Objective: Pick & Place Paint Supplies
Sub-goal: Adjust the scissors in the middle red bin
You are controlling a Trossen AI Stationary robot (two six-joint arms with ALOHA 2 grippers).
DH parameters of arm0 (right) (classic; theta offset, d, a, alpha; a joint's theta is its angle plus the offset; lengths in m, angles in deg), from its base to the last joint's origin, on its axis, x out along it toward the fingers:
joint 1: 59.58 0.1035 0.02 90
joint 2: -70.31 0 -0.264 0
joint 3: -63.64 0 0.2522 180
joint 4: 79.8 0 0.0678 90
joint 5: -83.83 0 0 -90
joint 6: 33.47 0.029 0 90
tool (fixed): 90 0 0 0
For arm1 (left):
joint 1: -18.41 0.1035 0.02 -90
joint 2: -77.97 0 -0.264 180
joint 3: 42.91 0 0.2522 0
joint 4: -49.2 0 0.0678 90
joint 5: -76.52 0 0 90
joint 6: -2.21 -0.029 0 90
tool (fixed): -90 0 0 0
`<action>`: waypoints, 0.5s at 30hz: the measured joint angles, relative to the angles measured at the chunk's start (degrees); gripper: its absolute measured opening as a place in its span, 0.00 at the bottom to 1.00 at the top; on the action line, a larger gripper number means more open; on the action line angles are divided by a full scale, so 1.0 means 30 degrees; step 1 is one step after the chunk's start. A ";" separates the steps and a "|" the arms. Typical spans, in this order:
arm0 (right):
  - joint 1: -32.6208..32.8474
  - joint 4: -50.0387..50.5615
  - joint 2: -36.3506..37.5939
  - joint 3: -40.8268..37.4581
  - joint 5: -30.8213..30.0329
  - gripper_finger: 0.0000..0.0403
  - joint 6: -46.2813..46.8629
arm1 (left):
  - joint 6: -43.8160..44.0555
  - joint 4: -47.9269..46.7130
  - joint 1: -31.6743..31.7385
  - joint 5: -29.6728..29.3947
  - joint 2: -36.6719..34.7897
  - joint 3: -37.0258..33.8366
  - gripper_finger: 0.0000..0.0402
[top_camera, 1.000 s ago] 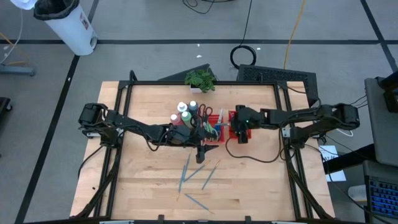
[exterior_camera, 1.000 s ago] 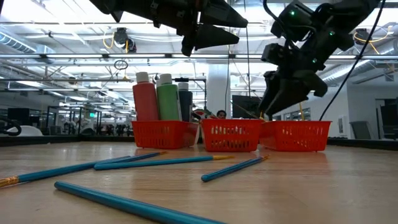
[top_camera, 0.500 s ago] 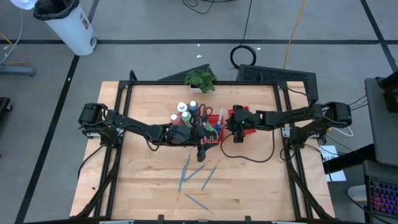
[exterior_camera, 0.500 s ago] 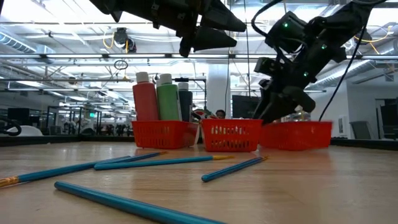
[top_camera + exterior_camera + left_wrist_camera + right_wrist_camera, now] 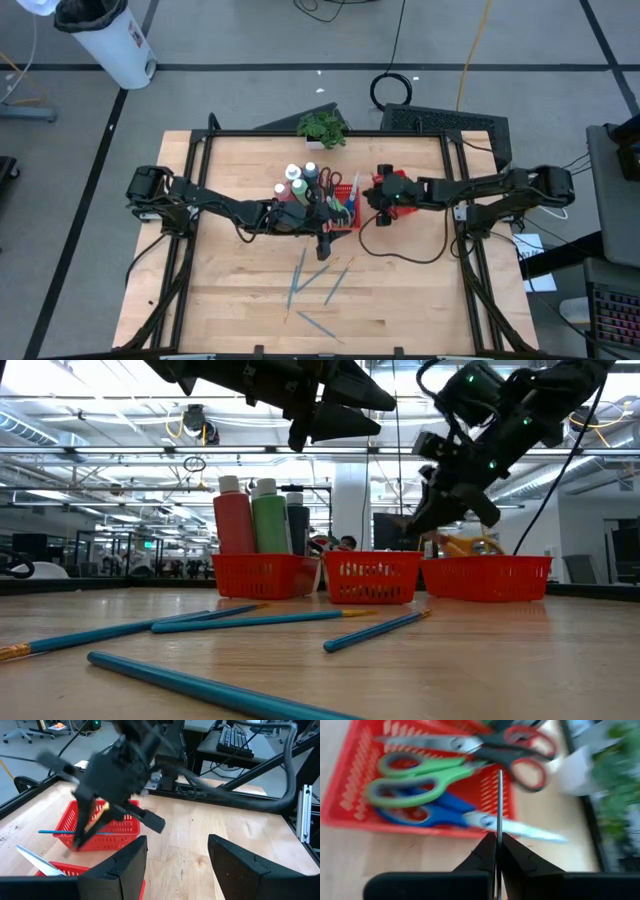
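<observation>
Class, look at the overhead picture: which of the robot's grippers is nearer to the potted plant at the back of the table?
The right gripper, though not by much. It sits in front of the potted plant, off to its right; the left gripper hangs farther forward, over the table's middle.

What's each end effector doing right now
Left end effector: open, holding nothing.
Right end effector: shut on a thin brush.

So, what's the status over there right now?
Right gripper shut on a thin brush by the scissors tray. Left gripper open, empty, hovering. Loose brushes on the table. Nothing blocking.
</observation>
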 joint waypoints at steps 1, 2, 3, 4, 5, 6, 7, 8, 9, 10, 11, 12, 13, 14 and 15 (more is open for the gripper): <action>0.0070 -0.0135 0.0248 0.0001 -0.0368 0.01 -0.0144 | 0.0002 -0.0003 0.0000 0.0005 0.0000 0.0000 0.54; 0.0099 -0.0173 0.0530 0.0007 -0.0495 0.01 -0.0324 | 0.0001 -0.0004 0.0000 0.0005 0.0000 0.0000 0.54; 0.0099 -0.0189 0.0819 0.0007 -0.0701 0.01 -0.0384 | -0.0002 -0.0002 0.0000 0.0001 0.0000 0.0000 0.54; 0.0099 -0.0289 0.1091 0.0007 -0.0825 0.01 -0.0381 | 0.0005 0.0006 0.0000 -0.0001 0.0000 0.0000 0.54; 0.0099 -0.0481 0.1362 0.0007 -0.0782 0.01 -0.0274 | 0.0005 0.0008 0.0000 0.0004 0.0000 0.0000 0.54; 0.0092 -0.0670 0.1694 0.0007 -0.0799 0.01 -0.0111 | 0.0002 0.0015 0.0000 0.0005 0.0000 0.0000 0.54; 0.0092 -0.0953 0.2039 0.0007 -0.0802 0.01 0.0045 | 0.0005 0.0015 0.0000 0.0005 0.0000 0.0000 0.54; 0.0092 -0.1403 0.2351 0.0006 -0.0784 0.01 0.0224 | 0.0005 0.0021 0.0000 -0.0002 0.0000 0.0000 0.54; 0.0092 -0.1864 0.2620 0.0007 -0.0756 0.00 0.0478 | 0.0005 0.0035 0.0000 0.0004 0.0000 0.0000 0.54; 0.0092 -0.2278 0.2888 0.0007 -0.0671 0.00 0.0802 | 0.0002 0.0042 0.0000 -0.0002 0.0000 0.0000 0.54; 0.0086 -0.2766 0.3130 0.0007 -0.0218 0.00 0.1148 | 0.0000 0.0057 0.0000 -0.0002 0.0000 0.0000 0.54; 0.0064 -0.3428 0.3337 0.0007 0.0516 0.00 0.1668 | 0.0005 0.0056 0.0000 -0.0002 0.0000 0.0000 0.54; -0.0009 -0.4241 0.3499 0.0007 0.1300 0.00 0.2258 | 0.0005 0.0061 0.0000 -0.0002 0.0000 0.0000 0.54; -0.0108 -0.5170 0.3564 0.0007 0.2135 0.00 0.3068 | -0.0001 0.0099 0.0000 -0.0002 0.0000 0.0000 0.54; -0.0219 -0.6224 0.3570 0.0012 0.3217 0.00 0.4039 | -0.0028 0.0153 0.0000 -0.0002 0.0000 0.0000 0.54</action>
